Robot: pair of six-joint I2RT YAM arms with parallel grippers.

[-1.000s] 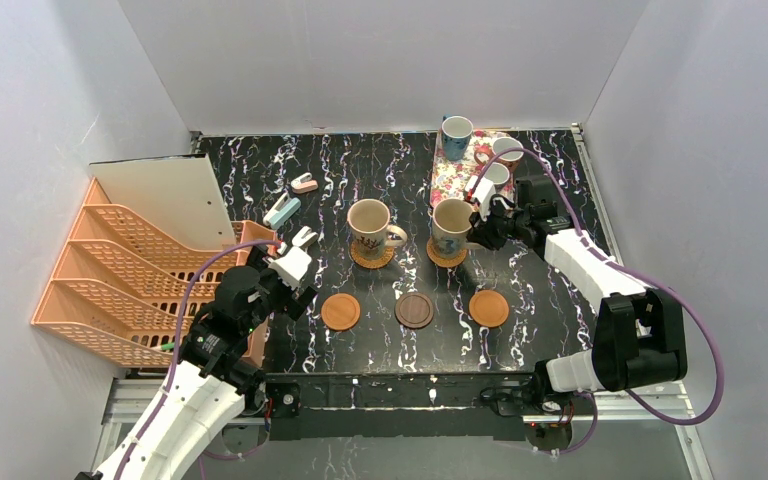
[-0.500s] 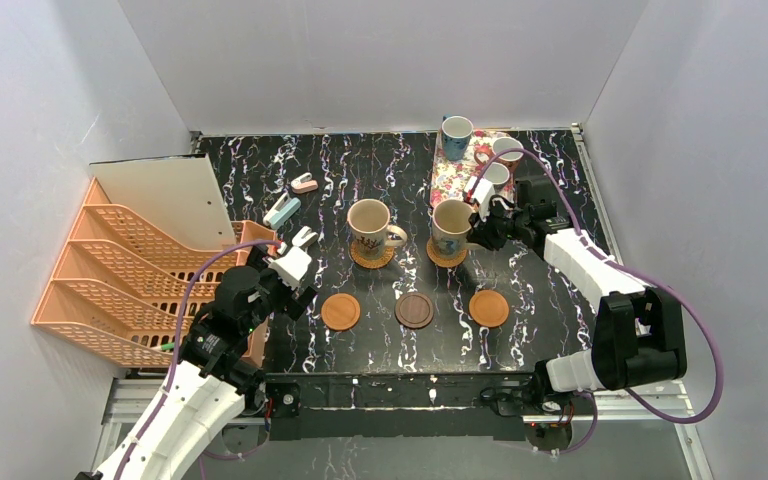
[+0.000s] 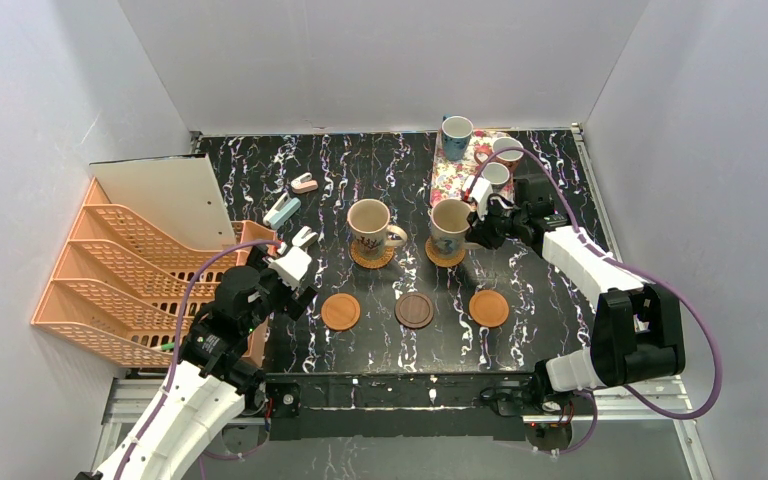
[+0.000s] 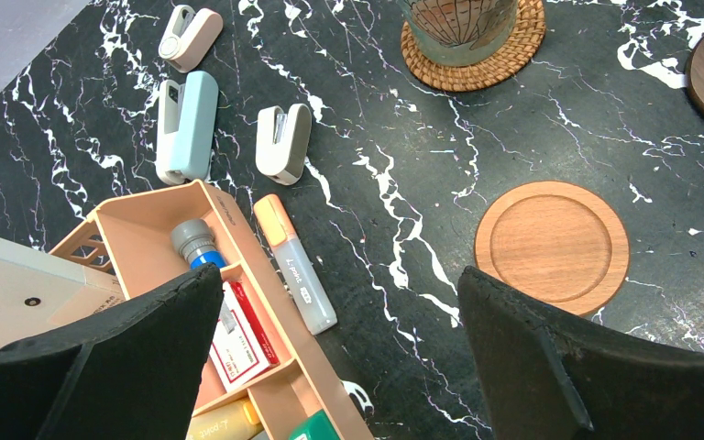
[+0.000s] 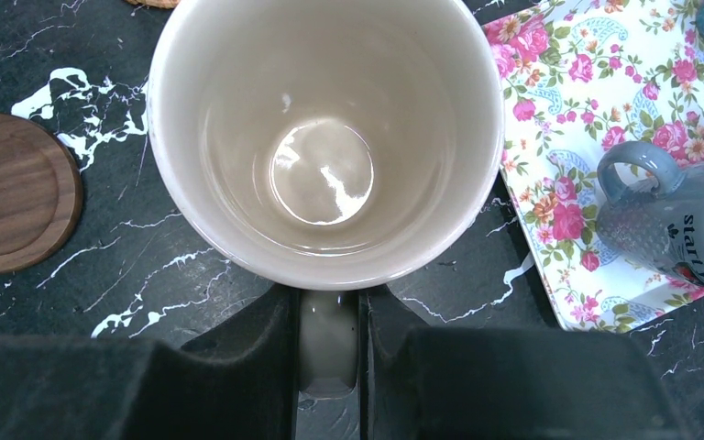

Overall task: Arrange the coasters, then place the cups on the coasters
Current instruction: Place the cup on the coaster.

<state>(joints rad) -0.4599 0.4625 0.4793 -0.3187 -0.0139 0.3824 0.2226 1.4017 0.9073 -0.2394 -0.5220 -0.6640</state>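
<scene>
Two large beige cups stand on woven coasters: the left cup [image 3: 369, 225] on one coaster [image 3: 372, 257], the right cup [image 3: 451, 222] over the other [image 3: 444, 256]. My right gripper [image 3: 476, 231] is shut on the right cup's handle [image 5: 328, 339]; the cup's rim [image 5: 325, 137] fills that wrist view. Two smooth orange coasters [image 3: 340, 311] [image 3: 488, 308] and a dark brown coaster [image 3: 414, 310] lie bare in a front row. Three smaller cups [image 3: 456, 135] [image 3: 507, 150] [image 3: 497, 175] stand on the floral tray [image 3: 457, 175]. My left gripper [image 3: 302, 240] hangs open above the table near the left smooth coaster [image 4: 552, 243].
An orange tiered rack [image 3: 130, 270] and a pen organizer [image 4: 238, 312] fill the left side. Three staplers [image 4: 186, 124] [image 4: 282, 142], one of them pink, and a marker [image 4: 295, 266] lie near it. White walls enclose the table.
My right gripper has stayed in place with the beige cup in its grip. The left arm has not moved.
</scene>
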